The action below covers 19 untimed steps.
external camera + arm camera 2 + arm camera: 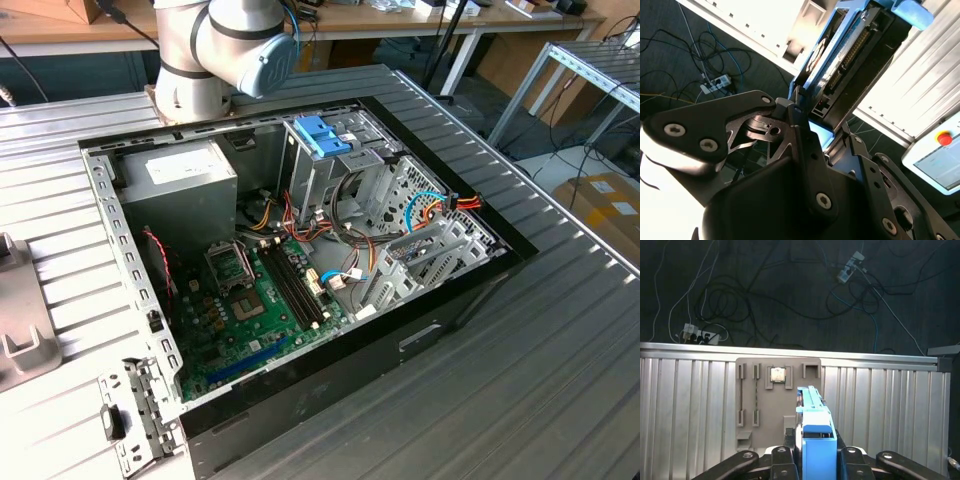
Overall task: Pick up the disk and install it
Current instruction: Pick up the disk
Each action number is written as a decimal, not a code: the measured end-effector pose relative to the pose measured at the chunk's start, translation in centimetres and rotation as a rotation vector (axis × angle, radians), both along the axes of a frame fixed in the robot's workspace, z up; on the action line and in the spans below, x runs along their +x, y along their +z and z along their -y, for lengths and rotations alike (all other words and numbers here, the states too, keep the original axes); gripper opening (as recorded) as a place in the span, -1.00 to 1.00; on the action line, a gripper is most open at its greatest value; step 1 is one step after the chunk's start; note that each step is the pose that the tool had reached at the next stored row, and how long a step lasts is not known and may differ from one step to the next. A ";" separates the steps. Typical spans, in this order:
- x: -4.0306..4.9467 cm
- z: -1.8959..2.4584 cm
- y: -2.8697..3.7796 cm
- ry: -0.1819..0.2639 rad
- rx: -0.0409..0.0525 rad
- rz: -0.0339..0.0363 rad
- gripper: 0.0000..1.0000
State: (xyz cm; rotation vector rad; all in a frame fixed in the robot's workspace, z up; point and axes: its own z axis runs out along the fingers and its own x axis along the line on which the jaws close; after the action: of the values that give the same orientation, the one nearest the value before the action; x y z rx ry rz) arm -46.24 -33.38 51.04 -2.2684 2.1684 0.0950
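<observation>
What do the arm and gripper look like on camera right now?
The arm is built of silver-grey round tube sections, with a light blue joint cap and a blue cable beside it. The gripper is matt black, with flat angular linkage plates joined by silver screws.

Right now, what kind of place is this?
Likely a robotics lab: a robot arm at a ribbed metal table with an open PC case, workbenches behind, power strips on the floor.

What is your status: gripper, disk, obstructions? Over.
Gripper shut on the disk. Disk held edge-on, grey fixture plate behind it. Not yet in the computer case. Nothing seen blocking.
</observation>
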 end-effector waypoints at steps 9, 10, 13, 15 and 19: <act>0.27 0.00 -0.02 0.000 0.0001 0.0001 -0.26; 0.28 0.00 -0.02 0.000 0.0001 0.0001 -0.26; 0.38 0.00 -0.03 0.000 0.0001 0.0002 -0.26; 0.45 0.00 -0.04 0.000 0.0001 0.0001 -0.26; 0.52 0.00 -0.05 0.000 0.0000 0.0001 -0.26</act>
State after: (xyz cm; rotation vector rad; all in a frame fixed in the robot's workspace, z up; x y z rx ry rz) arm -45.72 -33.38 50.99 -2.2684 2.1683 0.0950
